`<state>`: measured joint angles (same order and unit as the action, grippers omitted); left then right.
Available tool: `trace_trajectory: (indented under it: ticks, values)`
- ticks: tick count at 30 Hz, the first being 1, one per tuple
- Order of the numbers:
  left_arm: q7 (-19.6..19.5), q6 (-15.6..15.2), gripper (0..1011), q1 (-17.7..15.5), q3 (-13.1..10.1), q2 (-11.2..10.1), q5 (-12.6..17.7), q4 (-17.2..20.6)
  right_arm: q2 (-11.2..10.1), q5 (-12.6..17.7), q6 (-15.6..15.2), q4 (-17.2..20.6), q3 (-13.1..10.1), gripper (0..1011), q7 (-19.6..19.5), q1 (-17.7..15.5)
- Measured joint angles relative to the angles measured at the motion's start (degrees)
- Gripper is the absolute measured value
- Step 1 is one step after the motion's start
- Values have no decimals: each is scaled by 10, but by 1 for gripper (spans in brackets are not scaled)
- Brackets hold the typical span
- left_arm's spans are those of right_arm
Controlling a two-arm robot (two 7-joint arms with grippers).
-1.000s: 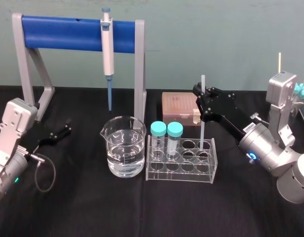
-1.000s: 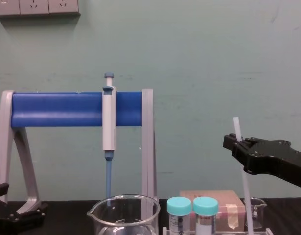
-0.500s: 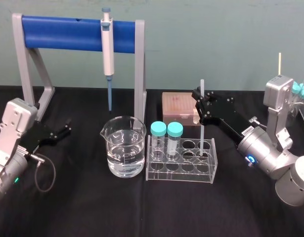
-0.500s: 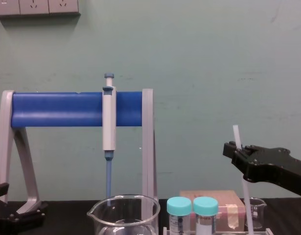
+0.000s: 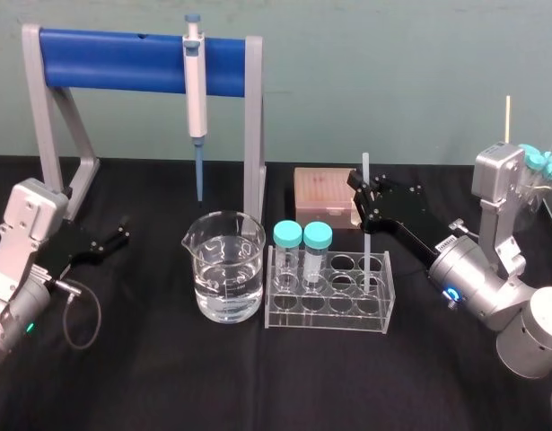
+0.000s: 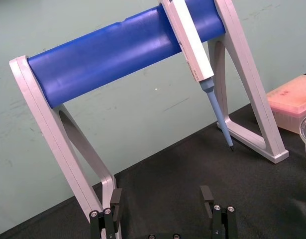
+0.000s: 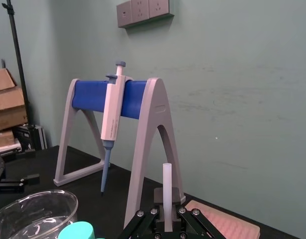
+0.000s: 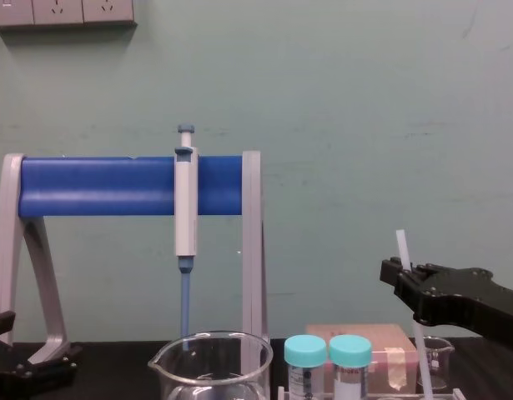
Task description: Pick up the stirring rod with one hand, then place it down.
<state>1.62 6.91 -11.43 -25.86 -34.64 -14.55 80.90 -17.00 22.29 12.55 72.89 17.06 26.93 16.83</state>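
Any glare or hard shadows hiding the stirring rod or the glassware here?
Head view: small highlights on the beaker, none masking the stirring rod in the right claw; left claw idle at the left. Chest view: evenly lit back wall, pale rod readable. Right wrist view: no glare on the rod.

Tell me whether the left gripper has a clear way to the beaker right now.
Probably yes: the open left gripper faces the beaker across bare table, nothing standing between them.

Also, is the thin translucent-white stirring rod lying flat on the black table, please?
No, the black right gripper holds the stirring rod upright, its lower end in the clear plastic tube rack.
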Motion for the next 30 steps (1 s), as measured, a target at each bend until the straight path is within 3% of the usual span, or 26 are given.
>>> trace_trajectory:
  ticks: [27, 30]
  values:
    - [0, 0, 1001, 0, 0, 0, 0, 0, 0, -10, -17, -2, 4, 74, -6, 1]
    - [0, 0, 1000, 0, 0, 0, 0, 0, 0, -10, -16, -1, 4, 136, -6, 1]
